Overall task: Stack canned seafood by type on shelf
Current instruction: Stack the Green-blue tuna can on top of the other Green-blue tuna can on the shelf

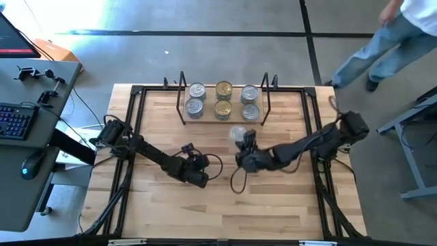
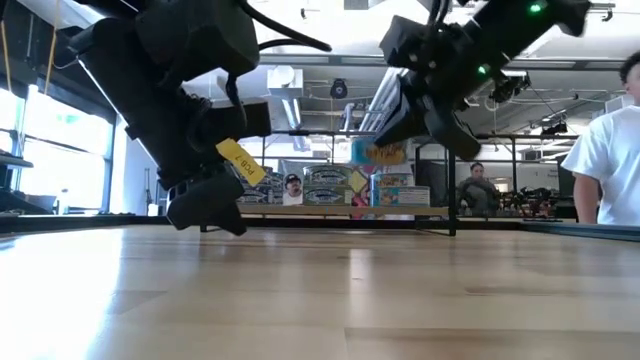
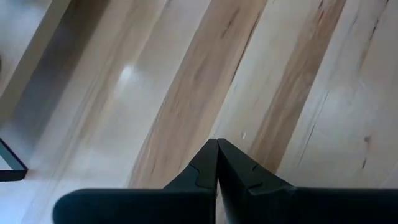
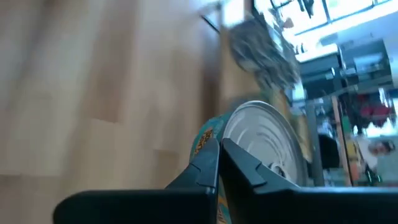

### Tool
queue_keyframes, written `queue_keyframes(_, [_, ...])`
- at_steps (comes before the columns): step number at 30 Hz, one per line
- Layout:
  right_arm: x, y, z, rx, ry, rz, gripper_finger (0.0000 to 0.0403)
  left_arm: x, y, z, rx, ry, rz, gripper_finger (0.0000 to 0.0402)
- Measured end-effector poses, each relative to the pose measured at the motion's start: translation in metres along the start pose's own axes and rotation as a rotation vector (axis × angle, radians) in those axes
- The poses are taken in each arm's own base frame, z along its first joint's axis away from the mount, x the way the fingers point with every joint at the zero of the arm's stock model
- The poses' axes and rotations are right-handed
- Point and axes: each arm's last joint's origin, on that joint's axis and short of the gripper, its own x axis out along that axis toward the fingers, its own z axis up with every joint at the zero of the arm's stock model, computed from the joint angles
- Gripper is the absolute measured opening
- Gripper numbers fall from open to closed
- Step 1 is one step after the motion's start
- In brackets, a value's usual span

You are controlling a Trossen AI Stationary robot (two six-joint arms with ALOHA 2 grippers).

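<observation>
Here, the table (image 1: 225,205) is a top of pale wood planks edged by a black frame, standing on a grey concrete floor (image 1: 205,55). The shelf (image 1: 222,120), a low board with black wire ends, sits near the table's far edge and bears six tins (image 1: 223,100) in three columns of two: silver lids to the left and right, gold lids in the middle. In the low view the tins' printed labels face the camera.

The left gripper (image 1: 203,180) rests low over bare planks toward the table's middle, its fingers (image 3: 205,171) pressed together on nothing. The right gripper (image 1: 244,140) is raised just in front of the shelf, its fingers (image 4: 208,165) together, nipping the rim of one silver-lidded tin (image 4: 264,140); the tin (image 1: 237,132) is tilted, off the table, and appears blurred from above.

To the table's left stands a grey desk (image 1: 27,130) with a lit keyboard (image 1: 13,121), a mouse (image 1: 27,165) and the corner of a screen (image 1: 13,41). A person (image 1: 382,41) in a white top and jeans is on the floor beyond the far right corner; the same white sleeve (image 2: 605,160) shows at the low view's edge. Deeper in the room, a seated person (image 2: 478,185), ceiling ducts (image 2: 285,90) and bright windows (image 2: 60,130) are visible.
</observation>
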Motion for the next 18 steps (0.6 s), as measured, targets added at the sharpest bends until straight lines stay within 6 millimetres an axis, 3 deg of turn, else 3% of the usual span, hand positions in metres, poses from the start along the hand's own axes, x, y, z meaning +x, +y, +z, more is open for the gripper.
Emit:
queue_keyframes(8, [0.024,-0.061,-0.031,0.119,0.071,0.056,0.0,0.0,0.0,0.001,-0.004,-0.01,0.008,0.0])
queue_keyframes(18, [0.053,-0.091,-0.064,0.214,0.151,0.123,0.0,0.0,0.0,0.001,-0.004,-0.011,0.008,0.0])
